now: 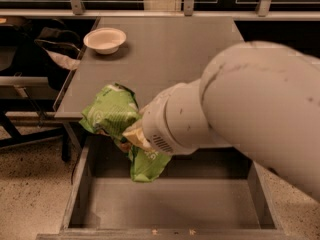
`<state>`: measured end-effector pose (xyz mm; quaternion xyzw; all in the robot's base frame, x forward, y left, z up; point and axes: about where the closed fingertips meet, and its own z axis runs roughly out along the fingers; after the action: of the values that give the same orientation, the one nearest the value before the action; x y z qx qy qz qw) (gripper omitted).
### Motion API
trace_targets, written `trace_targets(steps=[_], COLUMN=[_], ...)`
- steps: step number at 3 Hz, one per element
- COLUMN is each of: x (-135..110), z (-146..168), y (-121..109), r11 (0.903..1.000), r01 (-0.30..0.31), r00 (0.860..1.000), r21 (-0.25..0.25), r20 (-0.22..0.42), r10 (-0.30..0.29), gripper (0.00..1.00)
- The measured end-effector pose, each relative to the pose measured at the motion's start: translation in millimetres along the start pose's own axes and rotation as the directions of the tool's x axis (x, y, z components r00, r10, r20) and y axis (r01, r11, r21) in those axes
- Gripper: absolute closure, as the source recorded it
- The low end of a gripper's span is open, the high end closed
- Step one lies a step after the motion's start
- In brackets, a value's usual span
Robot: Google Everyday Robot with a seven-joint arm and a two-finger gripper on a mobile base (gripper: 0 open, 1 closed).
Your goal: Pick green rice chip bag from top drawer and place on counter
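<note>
The green rice chip bag (112, 115) is crinkled and lime green, held in the air over the front left edge of the counter (165, 54) and above the open top drawer (165, 204). My gripper (131, 138) is at the end of the big white arm, shut on the bag's middle; its fingers are mostly hidden by the bag and the wrist. The bag's lower end hangs down over the drawer. The drawer's flat grey bottom shows bare.
A white bowl (105, 39) stands at the counter's back left corner. Dark chairs and a table frame (30, 84) stand left of the counter. My white arm (250, 119) fills the right half of the view. Speckled floor lies at the lower left.
</note>
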<state>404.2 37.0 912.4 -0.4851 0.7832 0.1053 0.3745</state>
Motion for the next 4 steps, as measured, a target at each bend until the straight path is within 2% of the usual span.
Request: trace_targets(steps=[2, 3, 4], x=[-41.1, -62.1, -62.1], z=[-5.7, 0.6, 0.6], y=[-30.2, -68.4, -68.3], r11=[0.9978, 0.9925, 0.9925], r01=[0.046, 0.054, 0.054], r00=[0.999, 0.998, 0.998], r21=[0.048, 0.11, 0.11], r20=[0.003, 0.009, 0.009], r10=[-0.046, -0.055, -0.055], gripper=[1.0, 1.0, 1.0])
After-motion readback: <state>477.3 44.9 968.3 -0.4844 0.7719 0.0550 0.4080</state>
